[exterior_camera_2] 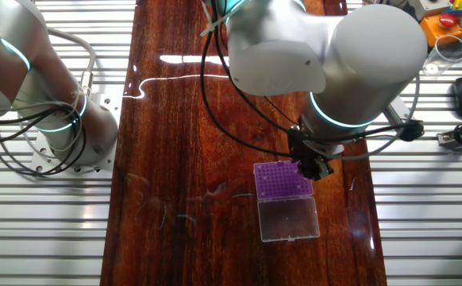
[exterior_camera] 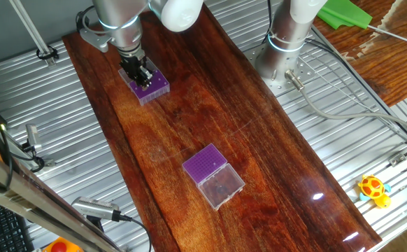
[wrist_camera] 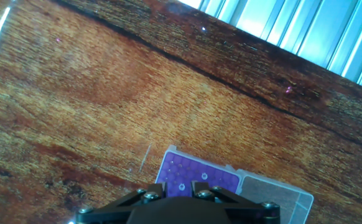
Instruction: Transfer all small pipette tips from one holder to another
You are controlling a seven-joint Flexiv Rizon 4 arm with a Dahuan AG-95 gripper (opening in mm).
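Observation:
A purple tip holder [exterior_camera: 154, 87] lies at the far end of the wooden table, and my gripper [exterior_camera: 144, 75] hangs just above its top. In the other fixed view the gripper [exterior_camera_2: 309, 169] is over the right edge of this holder [exterior_camera_2: 279, 180], whose clear lid [exterior_camera_2: 289, 218] lies open beside it. The hand view shows the holder's purple grid [wrist_camera: 196, 174] with a few pale tips in its holes, right below the dark fingers [wrist_camera: 150, 198]. A second purple holder [exterior_camera: 205, 162] with a clear box part stands mid-table. The fingertips are visible.
The arm's base [exterior_camera: 284, 52] is bolted on the ribbed metal bench beside the wooden table [exterior_camera: 273, 154]. A second arm's base [exterior_camera_2: 56, 119] and cables lie along the side. A yellow toy [exterior_camera: 373, 189] sits off the table.

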